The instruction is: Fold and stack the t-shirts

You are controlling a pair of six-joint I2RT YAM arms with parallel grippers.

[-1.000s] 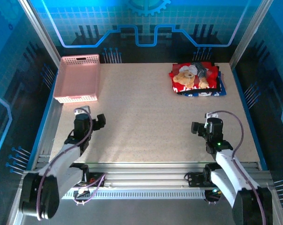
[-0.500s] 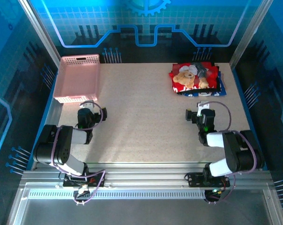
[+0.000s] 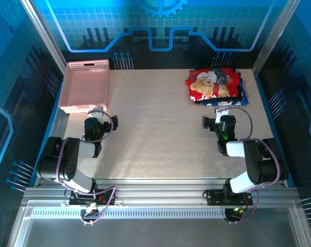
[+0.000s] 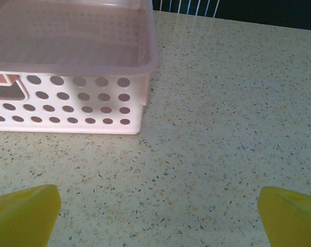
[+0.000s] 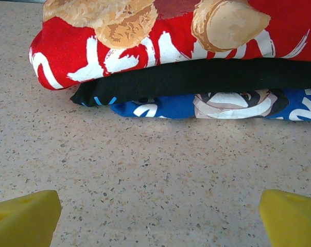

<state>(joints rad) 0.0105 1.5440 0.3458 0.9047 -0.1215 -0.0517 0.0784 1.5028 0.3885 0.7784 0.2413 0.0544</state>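
The three folded t-shirts lie in one stack well to the right of the pink perforated plastic basket, about level with its middle. The near side of the stack shows its folded edges one over another. A blue cloth t-shirt with white lettering lies at the bottom on the speckled beige worktop. A black cloth t-shirt rests on it, and a bright red cloth t-shirt with a brown teddy-bear print is on top. The stack's long axis runs left to right, toward the basket. The bear lies along it, head at the basket end.

The left tool stands spread wide just in front of the basket's near right corner, aimed at it and empty. The right tool, far right of the basket, is likewise wide and empty. It faces the stack's near edge with bare worktop between them.

The wrist views give the yellow fingertips at their lower corners, the basket's rows of round holes, and the stack's three layers edge-on. The overhead view gives the bear print whole, with black and blue cloth peeking out along the stack's near and right edges.
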